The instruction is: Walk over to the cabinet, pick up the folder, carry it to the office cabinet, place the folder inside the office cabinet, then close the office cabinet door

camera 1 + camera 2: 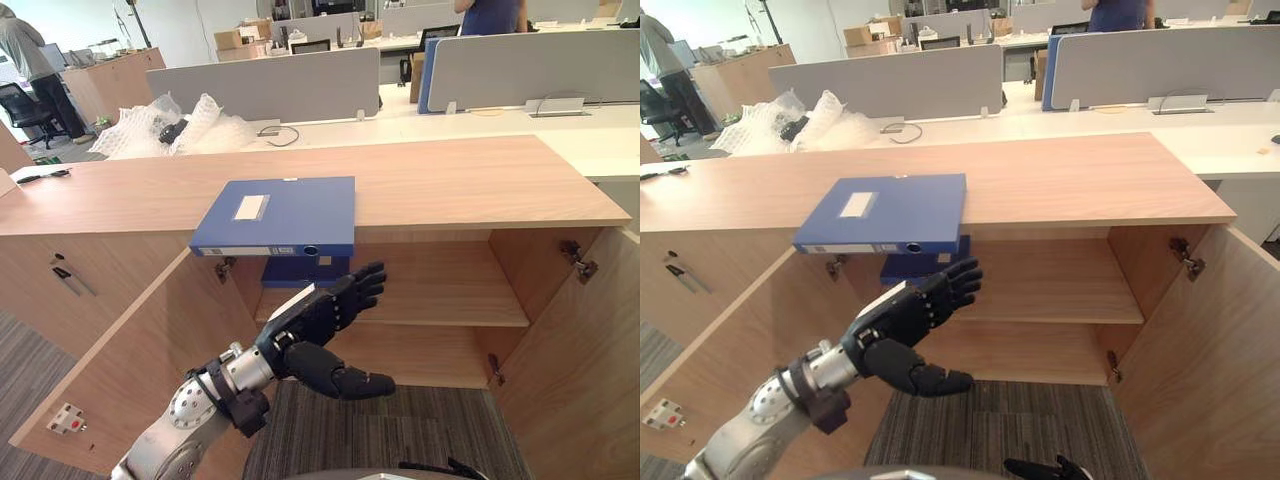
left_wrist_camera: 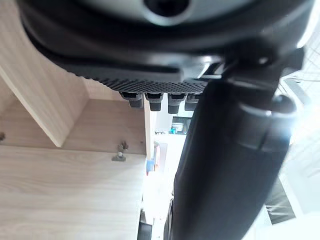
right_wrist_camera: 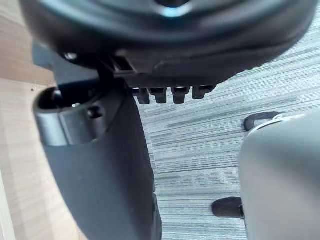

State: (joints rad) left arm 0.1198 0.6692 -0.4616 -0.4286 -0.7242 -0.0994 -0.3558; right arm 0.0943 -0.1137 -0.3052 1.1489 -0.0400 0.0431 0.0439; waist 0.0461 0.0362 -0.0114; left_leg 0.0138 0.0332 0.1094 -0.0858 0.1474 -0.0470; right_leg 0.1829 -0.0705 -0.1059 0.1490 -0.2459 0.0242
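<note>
Blue folder [image 1: 285, 215] lies flat on the cabinet's top surface [image 1: 480, 185], its spine end overhanging the front edge. A second blue folder [image 1: 300, 270] sits just below it, inside the cabinet above the shelf [image 1: 440, 290]. Both doors, left [image 1: 150, 360] and right [image 1: 580, 370], stand open. My left robot hand [image 1: 320, 315] hovers before the opening, under the overhanging folder, fingers straight and spread, holding nothing. My right robot hand [image 3: 110, 175] hangs low over the carpet [image 3: 210, 150]; it is open and empty.
</note>
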